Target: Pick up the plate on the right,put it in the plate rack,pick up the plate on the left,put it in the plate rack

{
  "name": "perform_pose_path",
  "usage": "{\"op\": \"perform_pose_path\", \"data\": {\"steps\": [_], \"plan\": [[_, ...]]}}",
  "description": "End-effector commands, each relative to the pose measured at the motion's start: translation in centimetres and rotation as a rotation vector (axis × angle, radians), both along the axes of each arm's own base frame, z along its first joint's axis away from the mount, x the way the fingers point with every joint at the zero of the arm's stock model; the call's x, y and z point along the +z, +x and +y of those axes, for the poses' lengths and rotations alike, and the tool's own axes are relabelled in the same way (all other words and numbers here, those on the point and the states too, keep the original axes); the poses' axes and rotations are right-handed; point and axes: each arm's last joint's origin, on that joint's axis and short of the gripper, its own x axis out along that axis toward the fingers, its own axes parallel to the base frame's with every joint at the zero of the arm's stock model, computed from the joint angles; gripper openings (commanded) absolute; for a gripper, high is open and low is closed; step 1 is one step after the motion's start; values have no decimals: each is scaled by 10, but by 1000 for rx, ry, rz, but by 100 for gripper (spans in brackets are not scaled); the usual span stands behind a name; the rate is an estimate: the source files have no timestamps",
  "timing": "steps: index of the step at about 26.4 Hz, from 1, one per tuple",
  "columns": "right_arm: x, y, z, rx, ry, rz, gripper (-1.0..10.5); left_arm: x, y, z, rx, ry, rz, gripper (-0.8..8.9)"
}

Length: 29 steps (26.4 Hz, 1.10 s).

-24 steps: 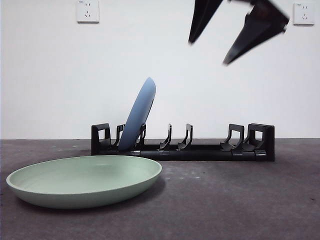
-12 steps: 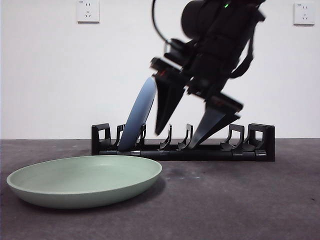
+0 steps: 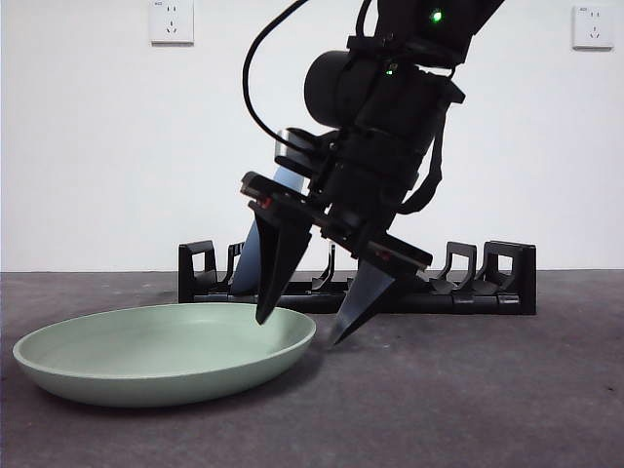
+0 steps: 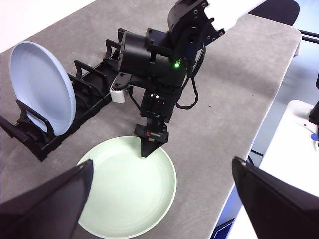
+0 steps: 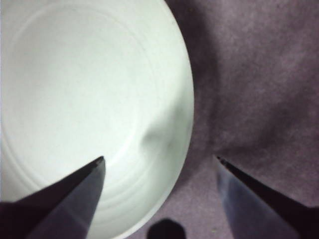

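Showing the right end effector [image 3: 300, 331] straddling the right rim of the green plate [image 3: 161, 351] in the front view, its jaws are standing spread wide and gripping nothing. One jaw tip is hanging over the inside of the plate and the other is hanging outside the rim above the grey desk [image 3: 468, 390]; whether either tip is touching cannot be told. The right wrist view is showing the same straddle: the pale green plate [image 5: 89, 109] is lying between and beyond the two dark jaws, and its far edge is being cut off by the frame.

The arm is hiding most of the blue plate [image 3: 255, 258] in the front view. In the left wrist view the blue plate [image 4: 42, 87] is standing on edge, leaning, in slots near one end of the plate rack [image 4: 87, 87]. The middle of the plate rack [image 3: 487, 283] is also being hidden in the front view.

The left end effector [image 4: 162, 179] is waiting high above the desk, jaws wide apart and empty, only blurred dark tips showing.
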Motion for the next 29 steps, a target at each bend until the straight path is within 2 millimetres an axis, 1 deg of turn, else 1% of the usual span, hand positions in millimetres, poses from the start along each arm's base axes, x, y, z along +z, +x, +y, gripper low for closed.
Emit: {"op": "perform_pose_path", "data": {"steps": [1, 3, 7, 8, 10, 16, 19, 22, 25, 27, 29], "plan": [[-11, 0, 1, -10, -12, 32, 207, 0, 1, -1, -15, -2, -8, 472], [-14, 0, 1, -5, -7, 47, 149, 0, 1, -2, -20, -2, -7, 472], [-19, 0, 2, -4, 1, 76, 146, 0, 3, -4, -37, -1, -5, 472], [-20, 0, 2, -6, -4, 75, 116, 0, 3, -5, -44, 1, -2, 472], [-20, 1, 2, -8, -8, 71, -19, -1, 5, -8, -65, 5, 9, 472], [-18, 2, 3, -3, 7, 51, -12, -5, 12, -20, -164, 41, 24, 472], [-10, 2, -3, -2, 17, 63, -12, -7, 15, -30, -228, 81, 20, 472], [6, -1, -13, 8, 12, 56, -12, -12, 20, -42, -287, 147, 4, 472], [32, -4, -32, -2, 14, 34, -12, -17, 24, -56, -345, 229, -17, 472], [52, -8, -47, -19, 23, 12, -12, -22, 27, -67, -379, 290, -26, 472], [84, -15, -75, -59, 43, -37, -12, -30, 31, -87, -427, 394, -65, 472]]}}
